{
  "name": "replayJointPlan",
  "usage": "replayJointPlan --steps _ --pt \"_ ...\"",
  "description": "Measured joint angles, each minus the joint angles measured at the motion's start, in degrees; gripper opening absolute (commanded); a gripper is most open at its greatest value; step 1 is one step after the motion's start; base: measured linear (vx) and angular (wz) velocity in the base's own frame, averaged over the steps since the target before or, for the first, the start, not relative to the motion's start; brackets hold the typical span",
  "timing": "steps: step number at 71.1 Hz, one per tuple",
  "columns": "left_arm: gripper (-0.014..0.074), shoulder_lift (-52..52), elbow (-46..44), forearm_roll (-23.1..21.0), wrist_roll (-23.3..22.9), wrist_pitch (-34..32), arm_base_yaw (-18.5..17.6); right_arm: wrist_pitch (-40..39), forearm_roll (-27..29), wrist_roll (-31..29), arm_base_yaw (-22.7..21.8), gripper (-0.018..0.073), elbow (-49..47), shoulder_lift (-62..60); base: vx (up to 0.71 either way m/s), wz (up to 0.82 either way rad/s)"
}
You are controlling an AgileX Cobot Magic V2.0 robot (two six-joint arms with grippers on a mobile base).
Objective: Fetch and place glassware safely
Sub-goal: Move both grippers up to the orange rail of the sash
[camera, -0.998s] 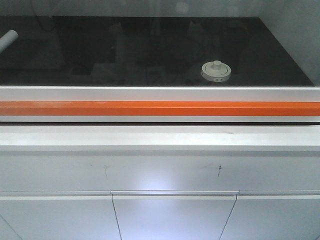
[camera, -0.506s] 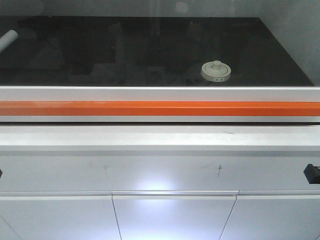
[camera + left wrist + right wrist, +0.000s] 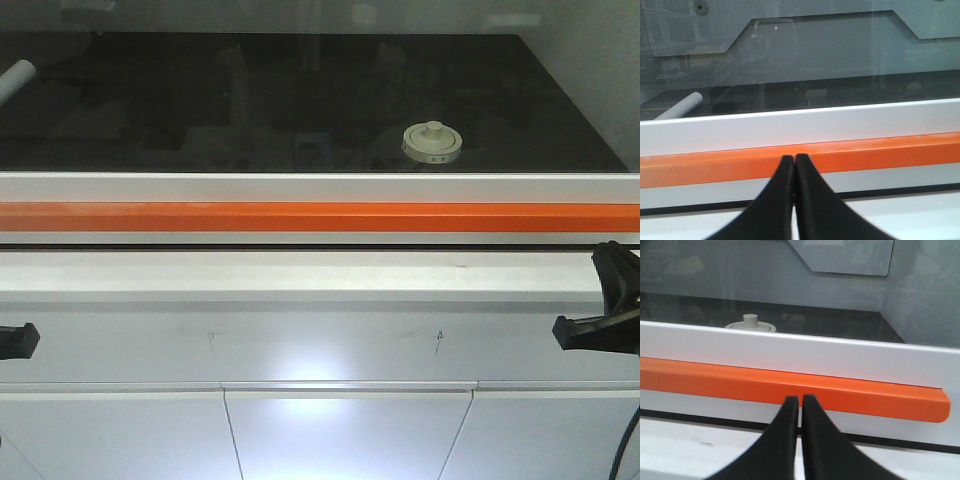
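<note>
A low, round cream-white disc lay on the glossy black worktop (image 3: 250, 110), right of centre and near its front edge. It had a stubby central knob and small dark marks on the rim, and it sat right on the worktop. From the right wrist view only its top and knob rose above the smooth white rail (image 3: 840, 355), seemingly behind a reflective glass pane (image 3: 715, 270). Under that rail ran a long, glossy orange bar (image 3: 320, 217) with a squared profile and a rounded right end, and below it lay a flat matte white ledge (image 3: 300, 275) over plain white cabinet fronts (image 3: 345, 435). A white cylindrical tube (image 3: 15, 78) lay slanted at the far left of the worktop, well apart from the disc. The left gripper (image 3: 795, 159) hung in front of the orange bar, its 2 tapered black jaws pressed together at the tips and holding nothing. The right gripper (image 3: 801, 399) faced the same bar further right, its 2 curved black jaws drawn closed with only a hairline slit between them, also empty. Both grippers were outside the rail, clear of the disc.
</note>
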Motion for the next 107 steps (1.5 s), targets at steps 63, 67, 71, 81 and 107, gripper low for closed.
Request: replayJointPlan --steps 63,67,71,81,107 --pt "-0.0007 10.88 -0.22 0.00 0.00 -10.96 0.00 -16.29 3.10 -4.30 0.00 -0.0001 -4.04 28.46 0.00 0.00" --pt "-0.0007 10.88 -0.22 0.00 0.00 -10.96 0.00 -16.41 3.10 -4.30 0.00 -0.0001 -4.96 29.21 0.00 0.00" --pt "-0.0007 10.88 -0.22 0.00 0.00 -10.96 0.00 -16.41 3.10 -4.30 0.00 -0.0001 -5.84 30.07 0.00 0.00" --pt "-0.0007 10.88 -0.22 0.00 0.00 -10.96 0.00 -16.51 3.10 -4.30 0.00 -0.0001 -8.06 32.63 0.00 0.00" --pt "-0.0007 10.88 -0.22 0.00 0.00 -10.96 0.00 -16.52 3.10 -4.30 0.00 -0.0001 -13.72 36.48 0.00 0.00"
